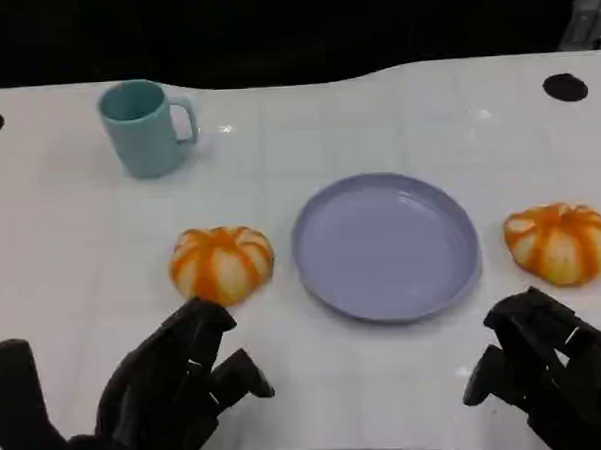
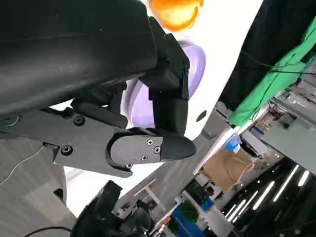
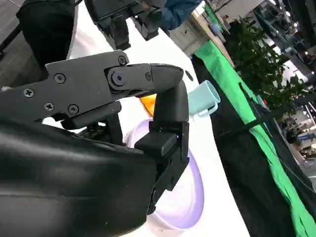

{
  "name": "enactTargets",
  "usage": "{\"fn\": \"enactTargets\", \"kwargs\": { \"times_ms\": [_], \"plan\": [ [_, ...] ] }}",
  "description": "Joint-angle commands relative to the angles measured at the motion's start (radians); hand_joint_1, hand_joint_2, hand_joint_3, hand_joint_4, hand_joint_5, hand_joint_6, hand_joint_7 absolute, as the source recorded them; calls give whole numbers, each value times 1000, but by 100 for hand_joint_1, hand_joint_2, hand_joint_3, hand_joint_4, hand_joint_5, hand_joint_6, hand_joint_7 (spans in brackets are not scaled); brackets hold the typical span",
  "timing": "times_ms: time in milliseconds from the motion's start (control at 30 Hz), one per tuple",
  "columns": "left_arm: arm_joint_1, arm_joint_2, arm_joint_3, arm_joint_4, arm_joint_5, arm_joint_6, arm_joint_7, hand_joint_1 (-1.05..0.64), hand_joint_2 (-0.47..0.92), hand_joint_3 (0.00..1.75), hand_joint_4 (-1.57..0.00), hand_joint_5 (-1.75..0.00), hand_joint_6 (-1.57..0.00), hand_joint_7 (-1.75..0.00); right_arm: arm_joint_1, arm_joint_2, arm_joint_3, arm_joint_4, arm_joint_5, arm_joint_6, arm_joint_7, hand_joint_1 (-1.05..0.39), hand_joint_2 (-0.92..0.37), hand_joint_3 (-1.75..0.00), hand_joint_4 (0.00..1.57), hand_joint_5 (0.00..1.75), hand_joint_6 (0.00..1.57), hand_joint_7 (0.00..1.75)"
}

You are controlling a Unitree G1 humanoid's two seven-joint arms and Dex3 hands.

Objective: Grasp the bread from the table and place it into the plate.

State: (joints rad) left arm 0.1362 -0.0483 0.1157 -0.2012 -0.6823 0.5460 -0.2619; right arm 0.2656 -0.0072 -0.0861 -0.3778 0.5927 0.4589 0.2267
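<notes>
I see my left hand (image 1: 178, 387) low over the white table (image 1: 74, 253), empty, fingers nearly closed. One round orange-and-white striped bread bun (image 1: 221, 264) lies just beyond its fingertips. My right hand (image 1: 547, 364) holds nothing, fingers apart; a second striped bun (image 1: 559, 241) sits just ahead. The shallow lavender plate (image 1: 385, 245) lies between the buns, a teal mug (image 1: 144, 127) far beyond my left hand.

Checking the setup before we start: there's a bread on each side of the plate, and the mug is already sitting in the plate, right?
Not quite. The mug stands on the table, far-left of the plate, as the head view shows. A bread and another bread do flank the plate.
</notes>
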Motion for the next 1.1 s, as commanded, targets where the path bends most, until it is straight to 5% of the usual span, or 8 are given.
{"fn": "enactTargets", "kwargs": {
  "times_ms": [33,600,1000,1033,1100],
  "plan": [
    [-9,11,5,0,8,-14,-1,-57,92,34,-72,-175,-55,-160,-5,-8,-7,-7,-2,-7,-5,-51,-92,-25,59,173,54,143],
    [-12,15,6,7,12,-22,-8,-57,92,34,-72,-175,-56,-160,-7,-6,-5,1,-3,-15,0,-52,-92,-23,59,171,54,141],
    [-38,81,-34,54,110,-189,-154,-63,92,31,-60,-175,-52,-146,-10,3,1,3,-15,-18,-3,-52,-92,-23,58,172,53,142],
    [-46,91,-42,53,143,-236,-169,-60,92,23,-59,-144,-55,-101,-11,4,3,4,-16,-20,-1,-52,-92,-23,58,172,53,142],
    [-53,100,-50,57,180,-294,-188,-58,92,18,-60,-125,-62,-68,-12,6,5,6,-17,-23,2,-52,-92,-24,58,172,53,142]
  ]
}}
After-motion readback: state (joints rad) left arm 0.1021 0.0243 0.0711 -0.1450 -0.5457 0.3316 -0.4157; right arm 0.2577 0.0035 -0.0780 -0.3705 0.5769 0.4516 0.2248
